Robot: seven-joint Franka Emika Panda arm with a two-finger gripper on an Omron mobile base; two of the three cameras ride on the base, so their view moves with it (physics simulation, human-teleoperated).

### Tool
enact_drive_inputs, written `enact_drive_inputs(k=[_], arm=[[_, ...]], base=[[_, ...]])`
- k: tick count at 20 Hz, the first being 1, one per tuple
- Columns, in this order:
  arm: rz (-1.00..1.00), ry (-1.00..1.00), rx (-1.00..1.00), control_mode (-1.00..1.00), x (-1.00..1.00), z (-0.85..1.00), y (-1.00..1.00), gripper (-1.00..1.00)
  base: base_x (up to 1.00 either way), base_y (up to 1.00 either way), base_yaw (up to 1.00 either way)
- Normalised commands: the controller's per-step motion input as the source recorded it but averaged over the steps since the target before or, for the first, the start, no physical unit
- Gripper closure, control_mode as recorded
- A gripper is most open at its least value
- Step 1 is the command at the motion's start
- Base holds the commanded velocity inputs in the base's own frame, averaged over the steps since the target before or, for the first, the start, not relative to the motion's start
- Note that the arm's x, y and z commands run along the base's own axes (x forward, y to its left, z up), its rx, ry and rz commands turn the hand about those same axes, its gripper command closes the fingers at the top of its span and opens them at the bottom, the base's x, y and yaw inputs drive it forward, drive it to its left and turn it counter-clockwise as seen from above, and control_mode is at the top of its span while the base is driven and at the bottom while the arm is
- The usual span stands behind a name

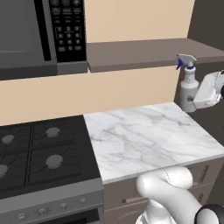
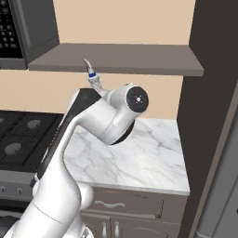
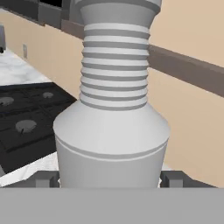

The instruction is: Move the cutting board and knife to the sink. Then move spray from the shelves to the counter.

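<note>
Sitting between the gripper (image 3: pixel 109 179) fingertips, spray (image 3: pixel 113 118) above counter (image 1: pixel 144 135).

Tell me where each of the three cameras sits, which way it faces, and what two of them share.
Left base view: behind the arm on its left, looking forward and down at the counter, stove and shelves; the arm's elbow shows low right, the gripper at the spray.
Right base view: behind on the right, facing the same counter; the arm crosses from lower left.
Hand view: on the hand, looking along the gripper at the spray's body; both fingertips flank it.
Both base views share counter, shelves, stove and spray.
</note>
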Motion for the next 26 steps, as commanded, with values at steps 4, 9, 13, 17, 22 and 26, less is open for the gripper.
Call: enact_drive_inputs(k=[4, 9, 13, 17, 22, 26], arm=[[0.18, 0.00, 0.00, -1.00, 0.09, -0.90, -0.02, 1.00], [0.03, 0.02, 0.00, -1.00, 0.82, -0.80, 0.12, 1.00], [0.02, 0.00, 0.00, -1.00, 0.84, -0.73, 0.09, 1.00], [0.04, 0.00, 0.00, -1.00, 0.65, -0.72, 0.00, 1.00], [0.03, 0.00, 0.00, -1.00, 0.57, -0.69, 0.02, 1.00], [0.03, 0.08, 0.01, -1.00, 0.35, -0.61, 0.21, 1.00]], base=[[0.00, 0.00, 0.00], [0.00, 0.00, 0.00], [0.00, 0.00, 0.00], [0.00, 0.00, 0.00], [0.00, 0.00, 0.00], [0.00, 0.00, 0.00]])
